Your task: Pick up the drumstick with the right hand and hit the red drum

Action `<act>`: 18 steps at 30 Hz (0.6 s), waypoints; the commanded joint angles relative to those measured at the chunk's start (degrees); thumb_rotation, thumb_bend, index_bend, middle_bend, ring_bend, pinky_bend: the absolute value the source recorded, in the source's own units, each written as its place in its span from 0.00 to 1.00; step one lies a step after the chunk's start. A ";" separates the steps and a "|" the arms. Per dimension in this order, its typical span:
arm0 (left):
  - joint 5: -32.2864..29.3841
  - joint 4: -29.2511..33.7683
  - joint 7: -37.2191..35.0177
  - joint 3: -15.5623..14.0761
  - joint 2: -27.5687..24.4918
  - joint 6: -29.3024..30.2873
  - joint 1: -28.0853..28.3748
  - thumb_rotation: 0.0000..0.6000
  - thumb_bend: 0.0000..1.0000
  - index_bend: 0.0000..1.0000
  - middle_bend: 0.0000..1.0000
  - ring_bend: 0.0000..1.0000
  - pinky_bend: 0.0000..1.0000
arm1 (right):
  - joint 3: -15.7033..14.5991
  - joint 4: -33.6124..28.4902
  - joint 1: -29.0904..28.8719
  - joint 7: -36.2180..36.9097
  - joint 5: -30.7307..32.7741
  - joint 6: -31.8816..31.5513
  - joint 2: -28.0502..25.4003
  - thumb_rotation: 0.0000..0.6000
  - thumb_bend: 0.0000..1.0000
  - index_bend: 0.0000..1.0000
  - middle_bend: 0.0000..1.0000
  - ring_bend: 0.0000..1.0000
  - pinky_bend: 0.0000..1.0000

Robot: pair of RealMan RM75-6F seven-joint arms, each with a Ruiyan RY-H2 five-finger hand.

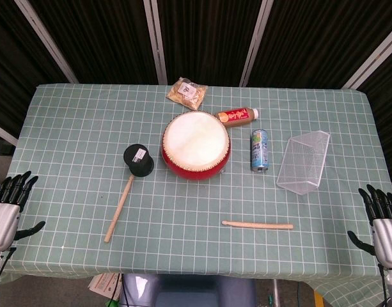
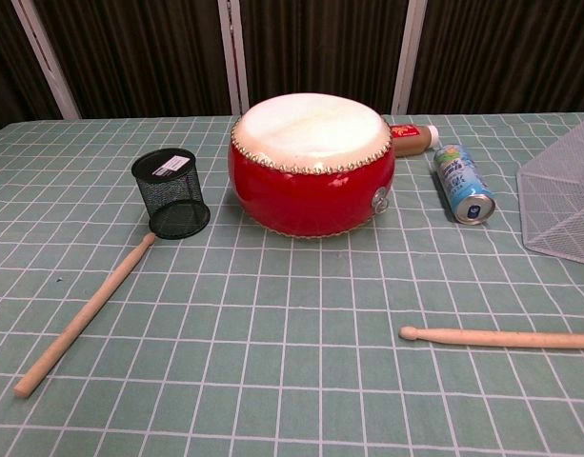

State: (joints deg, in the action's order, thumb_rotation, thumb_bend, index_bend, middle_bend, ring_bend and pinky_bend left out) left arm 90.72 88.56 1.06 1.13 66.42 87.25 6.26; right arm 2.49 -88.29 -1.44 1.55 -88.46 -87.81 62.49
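The red drum point(image 1: 196, 146) point(image 2: 311, 171) with a pale skin stands upright in the middle of the table. A slim wooden drumstick point(image 1: 257, 224) point(image 2: 501, 336) lies flat near the front edge, right of centre. A second, thicker stick point(image 1: 119, 208) point(image 2: 84, 315) lies at the front left, its tip next to a black mesh cup. My right hand point(image 1: 382, 217) hovers at the table's right edge, fingers spread, holding nothing, well right of the slim drumstick. My left hand point(image 1: 7, 208) is at the left edge, fingers apart and empty. Neither hand shows in the chest view.
A black mesh cup point(image 1: 139, 160) point(image 2: 171, 191) stands left of the drum. A blue can point(image 1: 259, 150) point(image 2: 463, 183) lies right of it, with a clear wire basket point(image 1: 304, 162) point(image 2: 563, 195) further right. A brown bottle point(image 1: 237, 116) and a snack packet point(image 1: 187, 93) lie behind the drum.
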 commanded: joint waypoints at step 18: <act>-0.20 0.07 -0.08 -0.06 -0.09 0.15 -0.28 1.00 0.00 0.00 0.00 0.00 0.01 | 0.08 -0.21 -0.37 -0.46 -0.11 0.37 0.17 1.00 0.24 0.00 0.00 0.00 0.03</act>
State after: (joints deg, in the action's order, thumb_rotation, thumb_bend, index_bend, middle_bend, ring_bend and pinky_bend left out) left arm 90.54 88.60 0.96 1.08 66.33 87.45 5.95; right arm 2.55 -88.51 -1.80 1.07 -88.56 -87.43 62.67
